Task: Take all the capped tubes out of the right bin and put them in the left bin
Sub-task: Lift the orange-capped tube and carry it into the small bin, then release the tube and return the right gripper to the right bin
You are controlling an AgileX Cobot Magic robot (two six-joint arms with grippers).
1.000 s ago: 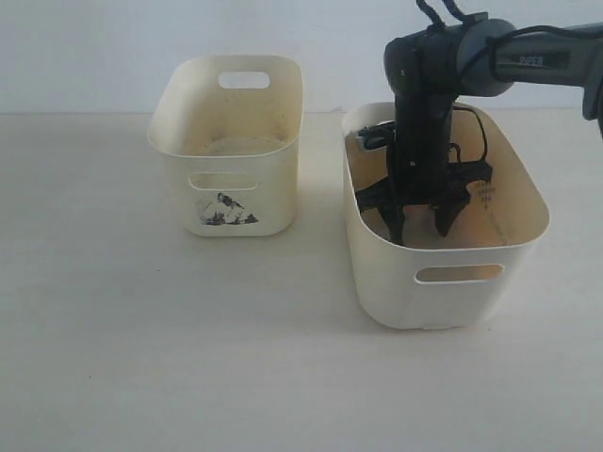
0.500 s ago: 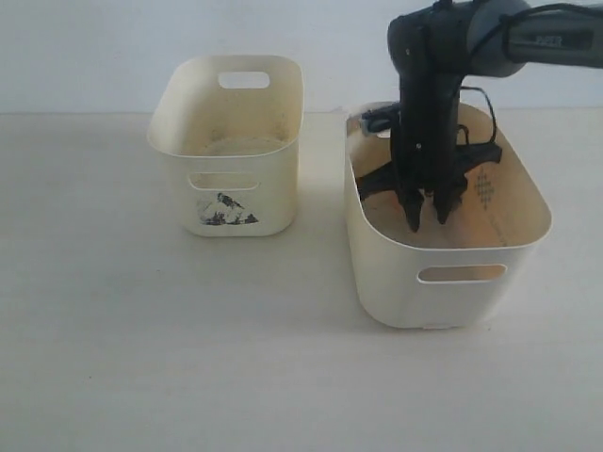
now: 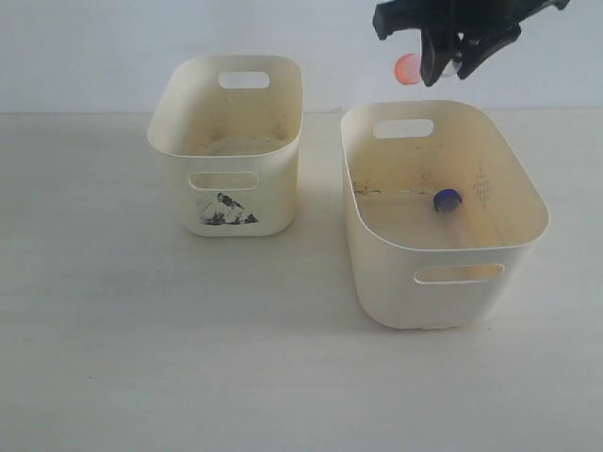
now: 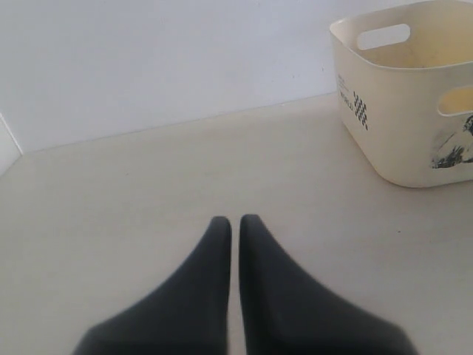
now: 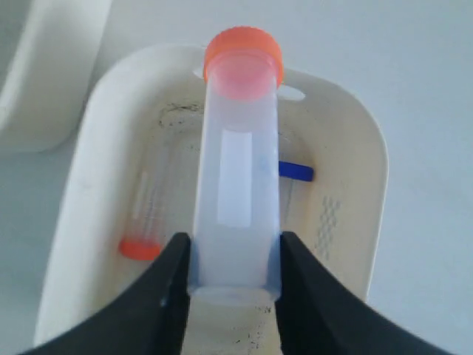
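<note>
High above the right bin [image 3: 452, 301], my right gripper [image 3: 450, 68] is shut on a clear tube with an orange-red cap [image 5: 235, 185]; its cap [image 3: 408, 68] pokes out to the left of the fingers. In the right wrist view the bin [image 5: 81, 185] lies below, holding another orange-capped tube [image 5: 142, 222] and a blue-capped tube [image 5: 295, 171], whose blue cap [image 3: 447, 200] also shows in the exterior view. The left bin [image 3: 231, 151] with the black print stands to the left. My left gripper [image 4: 235, 222] is shut and empty, low over the table, with the left bin [image 4: 399, 111] ahead of it.
Both bins stand on a pale table [image 3: 141, 358] in front of a white wall [image 3: 94, 47]. A gap of bare table separates the two bins.
My right gripper closed inside the right bin, then rose well above its rim carrying the orange-capped tube. The blue-capped tube on the bin floor came into sight.
</note>
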